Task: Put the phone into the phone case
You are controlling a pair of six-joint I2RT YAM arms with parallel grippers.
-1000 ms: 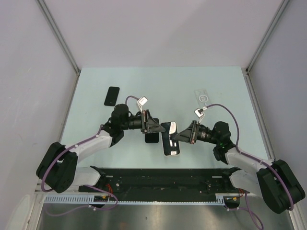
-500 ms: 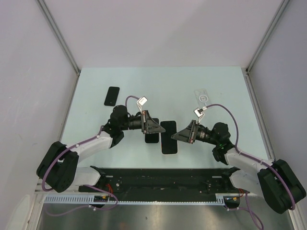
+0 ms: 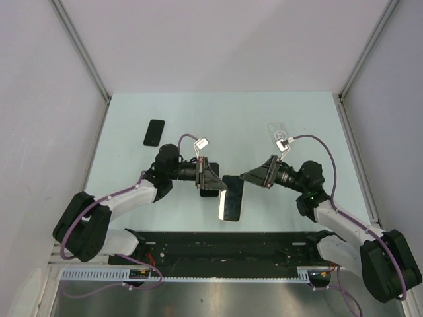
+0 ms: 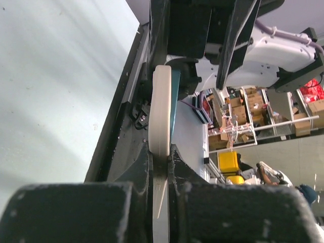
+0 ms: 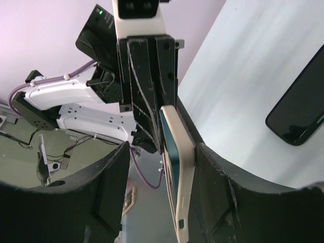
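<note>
Left gripper (image 3: 221,183) is clamping one end of the phone case (image 3: 231,201), pinching its two broad faces. In the left wrist view the cream case is showing edge-on, running straight out from between the fingers. Right gripper (image 3: 246,177) is standing released. Its fingers (image 5: 109,192) are spreading to either side of the case, with a gap showing only at the teal face in the right wrist view. Phone (image 5: 170,162) is showing as a teal strip lying against the cream rim; whether it is fully seated, cannot tell. The relation that matters is that the case is lying directly between the right gripper's fingers, thin edge toward that wrist. Its long axis is running across the line joining the two grippers and down toward the arm bases in the top view. Left gripper is holding the end farther from the bases, and right gripper is facing it from the opposite side, both about equally near. Judging that any pressing move is needing the right fingers to close across the faces, not along the length.
</note>
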